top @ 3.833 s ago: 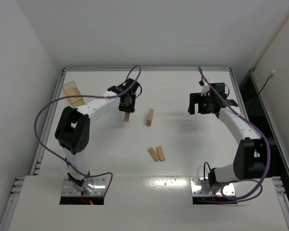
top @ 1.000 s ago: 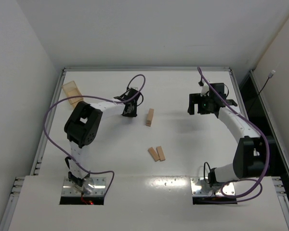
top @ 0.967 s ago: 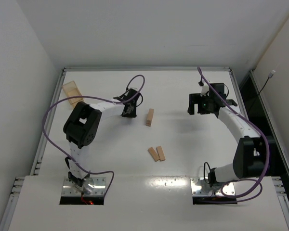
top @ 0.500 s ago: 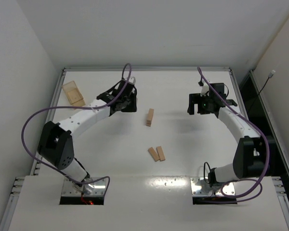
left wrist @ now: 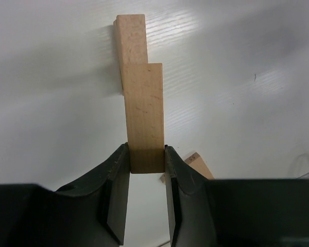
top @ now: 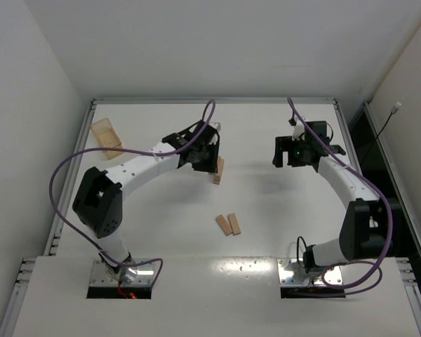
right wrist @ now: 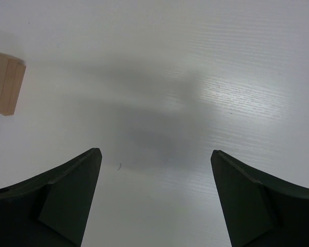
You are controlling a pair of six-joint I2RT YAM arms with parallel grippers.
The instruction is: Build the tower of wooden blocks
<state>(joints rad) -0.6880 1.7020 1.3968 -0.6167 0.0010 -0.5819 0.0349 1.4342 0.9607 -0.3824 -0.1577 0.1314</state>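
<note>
Because the worktop (top: 281, 210) looks glossy and the right jaws stand apart, empty and well away, nothing steadies the narrow tower (top: 217, 175) at mid-worktop; the left jaws, clamped on a block (left wrist: 144, 116) poised over it, could release skewed and topple it.

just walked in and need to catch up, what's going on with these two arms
The left gripper is shut on a wood block and holds it right over the tower, a short stack in the middle of the table. Whether the block already touches the stack is not clear. The right gripper hangs open over bare table and holds nothing. Two more blocks lie side by side nearer the arm bases, and an amber box sits at the far left.
</note>
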